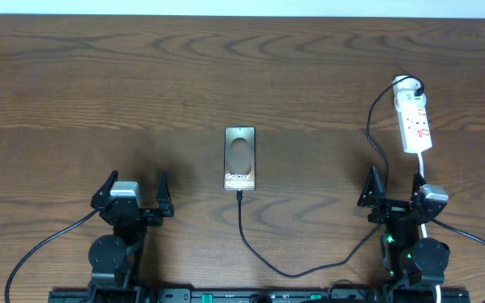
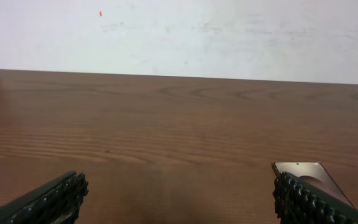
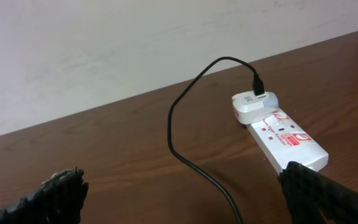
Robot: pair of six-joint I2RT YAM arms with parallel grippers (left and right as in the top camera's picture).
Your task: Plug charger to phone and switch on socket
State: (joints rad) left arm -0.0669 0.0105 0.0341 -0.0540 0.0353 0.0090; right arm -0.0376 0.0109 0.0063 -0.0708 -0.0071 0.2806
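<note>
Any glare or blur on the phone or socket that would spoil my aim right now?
Overhead: even light, phone lettering soft but legible, no hard shadows. Left wrist: the phone's corner catches a pale sheen; the jaws at the bottom edge look soft. Right wrist: socket and charger cable crisp, no glare, red print too small to read.

A finger [image 2: 309, 202] of my left gripper [image 2: 179, 190] hides part of the phone [image 2: 300, 168]. My right gripper [image 3: 182, 183] covers little of the near end of the socket [image 3: 288, 138]; the charger [image 3: 170, 127] runs off-frame below.
</note>
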